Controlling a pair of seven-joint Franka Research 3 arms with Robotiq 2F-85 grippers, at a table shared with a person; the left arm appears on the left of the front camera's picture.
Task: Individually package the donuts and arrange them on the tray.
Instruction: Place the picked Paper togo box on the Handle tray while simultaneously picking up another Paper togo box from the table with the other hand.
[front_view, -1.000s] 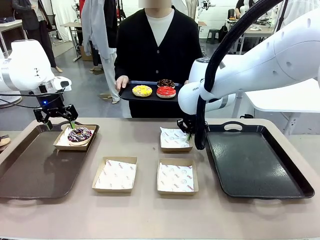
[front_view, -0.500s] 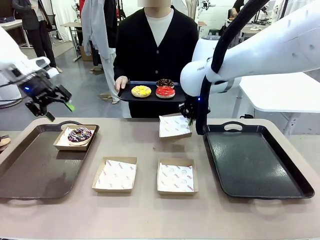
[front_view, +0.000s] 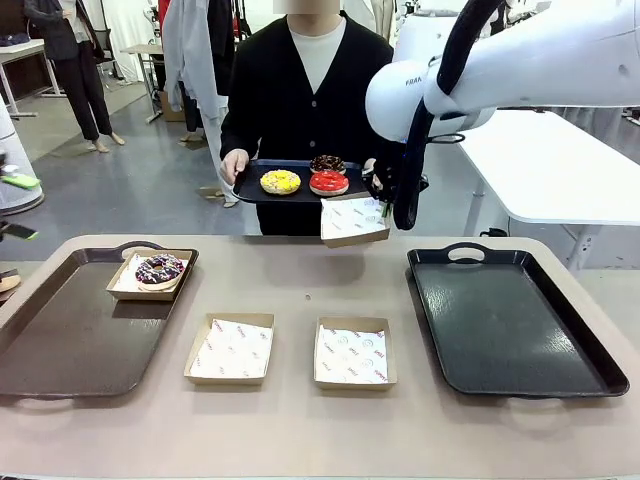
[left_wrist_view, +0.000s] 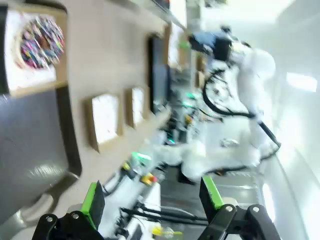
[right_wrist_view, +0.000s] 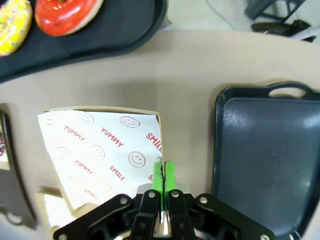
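Note:
A person at the far side holds a small black tray (front_view: 247, 189) with a yellow donut (front_view: 280, 181), a red donut (front_view: 329, 182) and a dark chocolate donut (front_view: 327, 163). My right gripper (front_view: 384, 206) is shut on the rim of a paper-lined cardboard box (front_view: 352, 220), held tilted in the air just below that tray. Seen from the right wrist, its pads (right_wrist_view: 158, 176) pinch the box (right_wrist_view: 100, 150) edge, with the red donut (right_wrist_view: 67, 12) and yellow donut (right_wrist_view: 12, 25) above. The sprinkled donut (front_view: 160, 269) sits boxed on the left tray (front_view: 60, 340). My left gripper (front_view: 18, 207) stands open at the far left edge, holding nothing.
Two lined boxes (front_view: 231, 349) (front_view: 353, 352) lie mid-table. A black tray (front_view: 510, 320) rests at the right. The left wrist view shows the sprinkled donut (left_wrist_view: 42, 41) and the two boxes (left_wrist_view: 105, 120) far off, beyond the open left gripper (left_wrist_view: 152, 197).
My right gripper lifted the box off the table, up toward the person's tray. The left arm pulled away from the sprinkled donut's box to the far left.

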